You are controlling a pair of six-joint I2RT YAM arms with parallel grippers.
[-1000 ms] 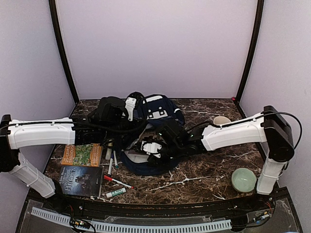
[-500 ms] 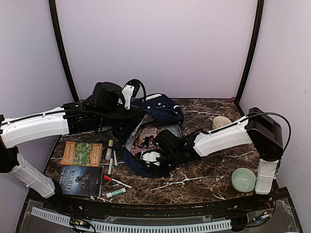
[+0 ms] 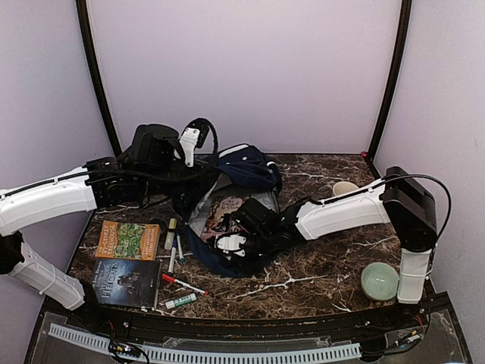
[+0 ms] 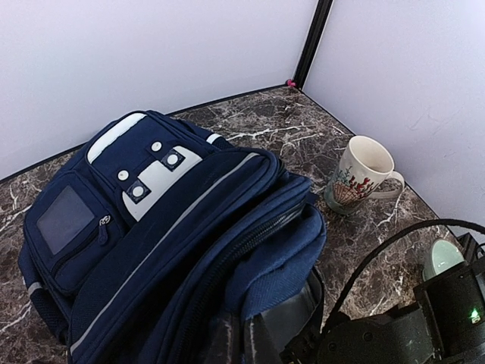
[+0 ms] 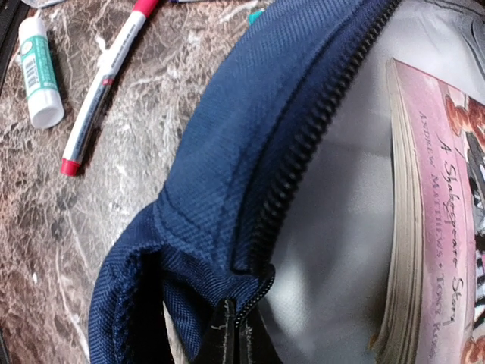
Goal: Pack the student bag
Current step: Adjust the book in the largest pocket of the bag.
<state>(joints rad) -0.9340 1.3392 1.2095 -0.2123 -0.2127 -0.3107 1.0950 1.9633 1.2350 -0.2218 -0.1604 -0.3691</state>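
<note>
Student bag (image 3: 248, 168) is pinched at its opening by raised left tool (image 4: 241, 345) and low right tool (image 5: 233, 334).

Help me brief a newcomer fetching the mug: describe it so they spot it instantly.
Start at the navy student bag in the middle of the marble table, then look right toward the far corner. The mug stands upright there: cream, with a red-and-green plant print and a handle, unlike the plain pale-green bowl nearer the front.
</note>
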